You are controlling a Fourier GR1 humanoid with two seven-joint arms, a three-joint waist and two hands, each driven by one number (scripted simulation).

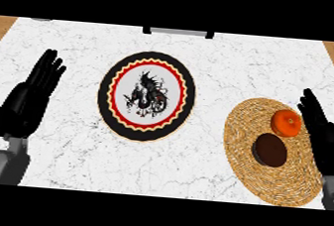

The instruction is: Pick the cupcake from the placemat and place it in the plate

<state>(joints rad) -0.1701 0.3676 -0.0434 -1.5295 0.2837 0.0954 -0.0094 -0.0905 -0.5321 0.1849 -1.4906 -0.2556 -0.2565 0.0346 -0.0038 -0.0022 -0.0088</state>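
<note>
A dark brown cupcake (270, 149) sits on a round woven straw placemat (267, 185) at the right of the white marble counter. An orange fruit (287, 122) lies on the same mat, just behind the cupcake. A round plate (146, 96) with a black rim, red zigzag ring and a dark dragon picture lies at the counter's middle. My right hand (324, 135) stands open at the mat's right edge, fingers straight and pointing away, close beside the orange fruit and apart from the cupcake. My left hand (30, 97) rests open at the left, fingers up.
The counter's wooden edges (0, 30) show at the far left and right. A grey object (178, 32) sits at the counter's far edge, behind the plate.
</note>
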